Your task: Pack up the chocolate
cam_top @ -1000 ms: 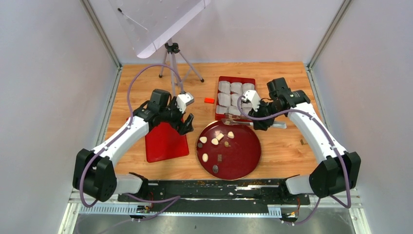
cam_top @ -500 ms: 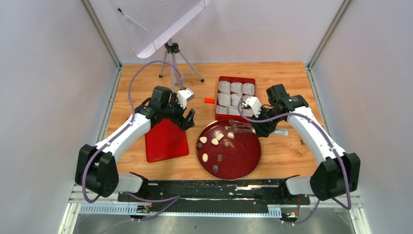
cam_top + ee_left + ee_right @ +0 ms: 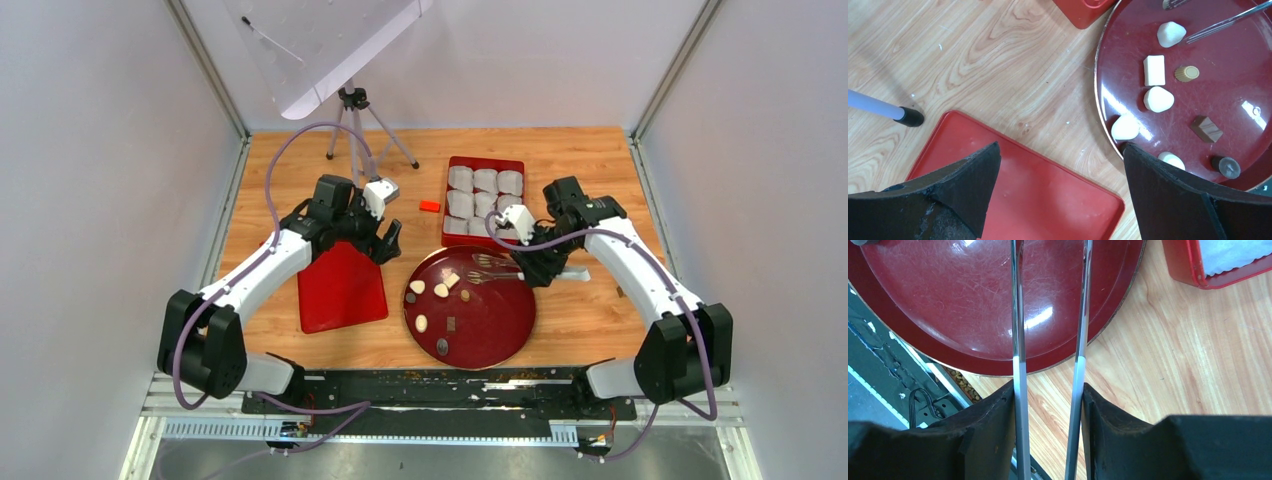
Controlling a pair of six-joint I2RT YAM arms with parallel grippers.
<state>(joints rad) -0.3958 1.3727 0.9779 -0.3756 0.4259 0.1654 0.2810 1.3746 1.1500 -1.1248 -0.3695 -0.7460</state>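
Several small chocolates lie on the left half of the dark red plate (image 3: 500, 335): cream-white pieces (image 3: 441, 290) and dark brown ones (image 3: 442, 346). The left wrist view shows white pieces (image 3: 1158, 99), a brown square (image 3: 1206, 129) and a tan oval (image 3: 1186, 73). My right gripper (image 3: 533, 265) holds metal tongs (image 3: 490, 268), whose two arms (image 3: 1018, 315) stay apart and reach over the plate (image 3: 948, 290). One tong tip (image 3: 1218, 24) lies beside a white piece (image 3: 1170, 34). My left gripper (image 3: 385, 243) is open and empty (image 3: 1060, 150) over the corner of the red lid.
A red box (image 3: 484, 160) with white paper cups (image 3: 485, 181) stands behind the plate. A flat red lid (image 3: 340, 290) lies left of the plate. A small orange-red block (image 3: 429, 206) and a tripod (image 3: 352, 100) stand at the back left.
My right gripper has moved down and slightly nearer with the tongs, bringing their tips beside a white piece. My left gripper has shifted slightly back.
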